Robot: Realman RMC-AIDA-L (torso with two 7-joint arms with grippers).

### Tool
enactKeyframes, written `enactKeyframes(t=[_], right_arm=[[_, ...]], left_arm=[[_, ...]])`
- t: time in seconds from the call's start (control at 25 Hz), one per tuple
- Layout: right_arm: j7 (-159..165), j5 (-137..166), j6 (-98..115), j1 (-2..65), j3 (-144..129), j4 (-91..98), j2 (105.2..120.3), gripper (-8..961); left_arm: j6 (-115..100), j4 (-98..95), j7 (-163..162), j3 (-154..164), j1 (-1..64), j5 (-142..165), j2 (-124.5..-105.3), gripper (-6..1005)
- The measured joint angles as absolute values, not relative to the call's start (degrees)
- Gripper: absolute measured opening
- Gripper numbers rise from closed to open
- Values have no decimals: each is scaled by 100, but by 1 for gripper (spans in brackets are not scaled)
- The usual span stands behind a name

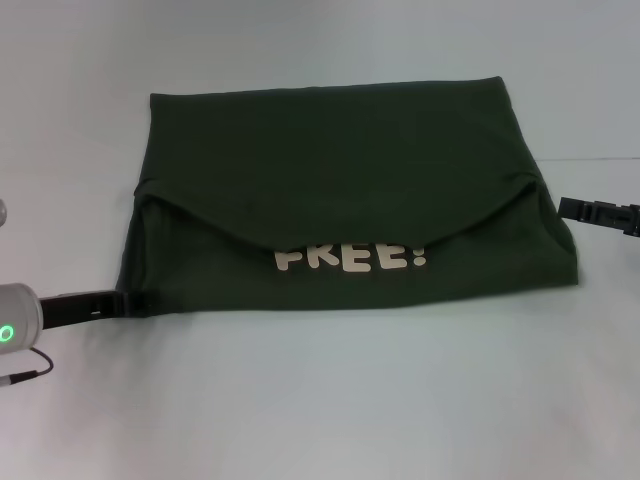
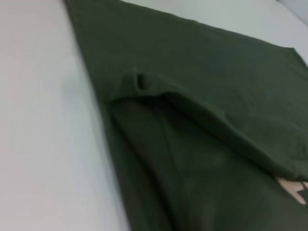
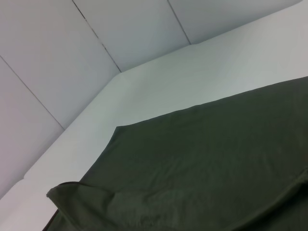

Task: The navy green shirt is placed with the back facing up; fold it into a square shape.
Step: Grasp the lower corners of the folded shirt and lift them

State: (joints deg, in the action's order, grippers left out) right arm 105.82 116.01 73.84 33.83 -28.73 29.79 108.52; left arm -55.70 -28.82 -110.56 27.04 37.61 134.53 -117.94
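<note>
**Soft olive shirt part-folded, both grippers at its side edges**

The dark olive-green short-sleeved cotton shirt (image 1: 340,190) lies flat on the pale white table (image 1: 330,400), spanning the whole gap between the two arms. Its far half is doubled toward the robot in a curved flap, and cream block letters reading "FREE!" (image 1: 352,257) peek out just below that flap's edge.

The left gripper (image 1: 128,301) sits low at the shirt's near-left corner, touching the cloth; whether its jaws are clenched on the hem or released I cannot tell. The right gripper (image 1: 565,207) rests at the shirt's right edge, beside the flap's end, and its jaw state is likewise hidden.

The fabric looks light, limp and non-slippery; it should drape and wrinkle rather than hold a crease, so I judge the best holds are pinches on doubled corners and hems nearest each set of jaws, lifted together to keep the fold even.

Nothing else lies near the shirt. White wall panels (image 3: 72,53) rise beyond the table.
</note>
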Motion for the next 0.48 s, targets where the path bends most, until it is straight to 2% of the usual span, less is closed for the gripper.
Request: enactKeyframes(t=[0.16,0.48], right_arm=[[10582,11601,7383,3383,-2874,2979,10852,887],[10582,11601,7396,3378,-2874,2980,10847,887]], left_arm=[[-5491,-2874,-11077,2715,3762,13501,-11795,294],[-5499,-2865,-11064,2722,3783,13515,-11795,137]])
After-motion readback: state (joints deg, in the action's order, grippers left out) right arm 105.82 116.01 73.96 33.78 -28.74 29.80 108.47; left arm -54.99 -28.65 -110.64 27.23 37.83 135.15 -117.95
